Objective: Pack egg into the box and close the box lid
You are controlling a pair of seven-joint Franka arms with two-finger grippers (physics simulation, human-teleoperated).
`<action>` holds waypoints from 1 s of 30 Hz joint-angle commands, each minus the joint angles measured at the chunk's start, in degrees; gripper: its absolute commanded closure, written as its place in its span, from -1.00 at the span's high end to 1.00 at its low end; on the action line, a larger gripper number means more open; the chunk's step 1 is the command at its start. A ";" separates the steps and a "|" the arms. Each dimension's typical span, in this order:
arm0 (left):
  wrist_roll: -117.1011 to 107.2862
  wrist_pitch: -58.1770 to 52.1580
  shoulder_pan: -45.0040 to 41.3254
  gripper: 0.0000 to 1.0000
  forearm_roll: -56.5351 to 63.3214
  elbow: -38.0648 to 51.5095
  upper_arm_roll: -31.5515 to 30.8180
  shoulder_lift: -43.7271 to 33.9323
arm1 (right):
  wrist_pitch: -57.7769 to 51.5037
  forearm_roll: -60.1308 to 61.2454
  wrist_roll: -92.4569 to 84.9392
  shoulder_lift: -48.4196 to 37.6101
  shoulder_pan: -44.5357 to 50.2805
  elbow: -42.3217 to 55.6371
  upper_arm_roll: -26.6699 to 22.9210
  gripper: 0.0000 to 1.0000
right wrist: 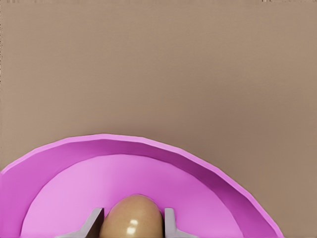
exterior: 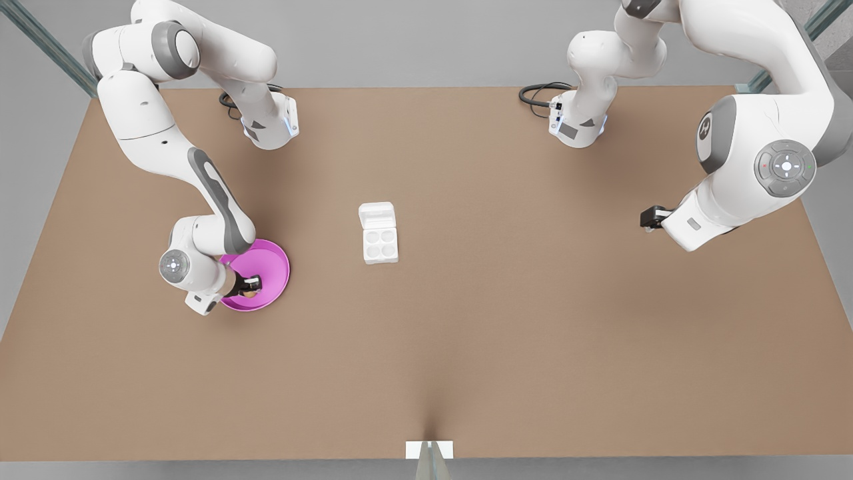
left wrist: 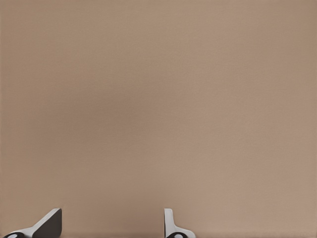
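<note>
Egg (right wrist: 132, 218) in the pink plate (exterior: 273, 267), lower left of the front view, pinched by the right gripper (exterior: 250, 288) jaws; box (exterior: 380, 243) at centre, cups empty, box lid (exterior: 377, 215) open; left gripper (exterior: 645, 219) at right, jaws spread, over bare surface (exterior: 533, 320)

Even, soft light from overhead, bright, no harsh glare. Surface (exterior: 466, 333) is matte, with faint diffuse shadows under both arms. A darker soft patch lies ahead of the left gripper (left wrist: 113, 224) in the left wrist view. A dim streak runs along the surface centre near the front edge. Egg (right wrist: 132, 218) between the right gripper (right wrist: 132, 223) fingers carries two small specular spots. Plate (right wrist: 208, 173) inner wall is shaded darker beyond the gripper. All views are sharp with visible edge distortion only in the right wrist view, at the top and left.
</note>
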 commanded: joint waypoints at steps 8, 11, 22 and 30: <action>-0.14 -0.32 -0.08 1.00 0.12 0.03 0.03 -0.06 | -8.74 -1.08 3.01 -2.94 -0.24 1.52 2.55 -0.24; -0.23 -0.32 -0.08 1.00 0.12 0.03 0.03 -0.06 | -18.41 -0.99 8.64 -4.70 0.99 7.67 5.54 -0.24; -0.40 -0.24 -0.08 1.00 0.12 -0.06 0.03 0.02 | -23.42 -0.38 55.04 2.60 22.08 24.63 12.04 -0.23; -0.40 -0.15 0.00 1.00 0.12 -0.06 0.03 0.38 | -17.71 2.61 64.54 -0.74 23.14 12.94 15.20 -0.22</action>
